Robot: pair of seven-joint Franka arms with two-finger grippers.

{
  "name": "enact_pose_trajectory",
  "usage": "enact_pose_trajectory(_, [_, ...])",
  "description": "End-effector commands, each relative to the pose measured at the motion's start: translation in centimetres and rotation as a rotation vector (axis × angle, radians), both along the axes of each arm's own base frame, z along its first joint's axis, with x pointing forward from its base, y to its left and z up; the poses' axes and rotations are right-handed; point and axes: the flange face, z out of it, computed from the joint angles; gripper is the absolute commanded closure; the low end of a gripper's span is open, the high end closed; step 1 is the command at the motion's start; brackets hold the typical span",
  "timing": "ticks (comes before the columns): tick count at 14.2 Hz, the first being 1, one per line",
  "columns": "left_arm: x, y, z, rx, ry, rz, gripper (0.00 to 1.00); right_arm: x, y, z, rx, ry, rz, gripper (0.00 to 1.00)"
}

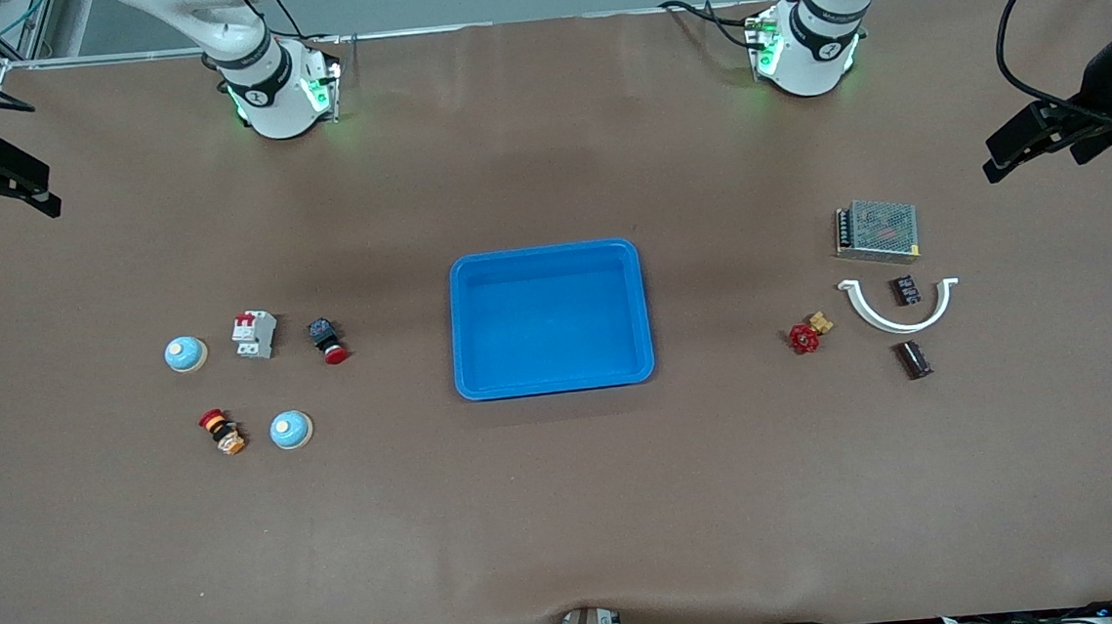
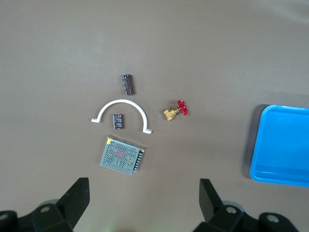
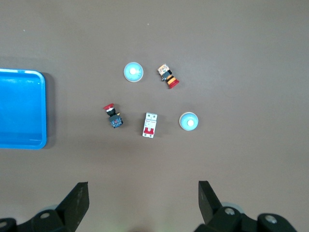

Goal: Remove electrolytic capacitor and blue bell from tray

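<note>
No readable writing anywhere that I can make out; the labels on the small parts are too tiny to read. The table (image 1: pixel 572 546) is covered in plain brown sheeting with a few soft creases; cables run along the bottom edge of the front view, and a grey floor shows at the very top.

Blue tray (image 1: pixel 551 318) sits dead centre with nothing in it. Lower left of the front view: two pale blue bells, one bell (image 1: pixel 185 354) higher in the frame, the other bell (image 1: pixel 290 429) lower; a white circuit breaker (image 1: pixel 254 334) and a red-capped push button (image 1: pixel 327 340) beside the first, and a red-and-yellow button (image 1: pixel 222 431) beside the second. Right side of the frame: a metal-mesh power supply (image 1: pixel 877 231), a white curved clip (image 1: pixel 899 306) cupping a small black module (image 1: pixel 905 290), a red-handled brass valve (image 1: pixel 807 333), and the dark cylindrical capacitor (image 1: pixel 914 359) lowest of that bunch.

Left gripper (image 2: pixel 143 200) hangs high over the power-supply group, jaws spread wide, holding nothing; right gripper (image 3: pixel 143 200) hangs high over the bell group, also wide open and empty.
</note>
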Motion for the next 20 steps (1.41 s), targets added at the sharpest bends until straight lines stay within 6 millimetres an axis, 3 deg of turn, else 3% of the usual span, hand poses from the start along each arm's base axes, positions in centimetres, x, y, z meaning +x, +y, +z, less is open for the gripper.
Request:
enact_pose_trajectory(1, [-1.3, 0.1, 0.6, 0.006, 0.000, -0.021, 0.00, 0.3, -0.3, 0.7, -0.009, -0.016, -0.035, 0.00])
enact_pose_trajectory(4, [-1.4, 0.4, 0.5, 0.009, 0.004, -0.017, 0.00, 0.2, -0.8, 1.8, -0.006, -0.040, -0.129, 0.00])
enact_pose_trajectory(10, [-1.4, 0.0, 0.4, 0.008, 0.004, -0.024, 0.00, 0.4, -1.2, 1.4, 0.012, -0.039, -0.125, 0.00])
enact_pose_trajectory(13, [-2.2, -1.5, -0.1, 0.013, 0.001, -0.049, 0.00, 0.3, -0.7, 1.6, 0.013, -0.044, -0.111, 0.00])
enact_pose_trajectory(20, [-1.9, -0.9, 0.2, 0.013, -0.007, -0.098, 0.00, 0.3, -0.7, 1.6, 0.012, -0.048, -0.069, 0.00])
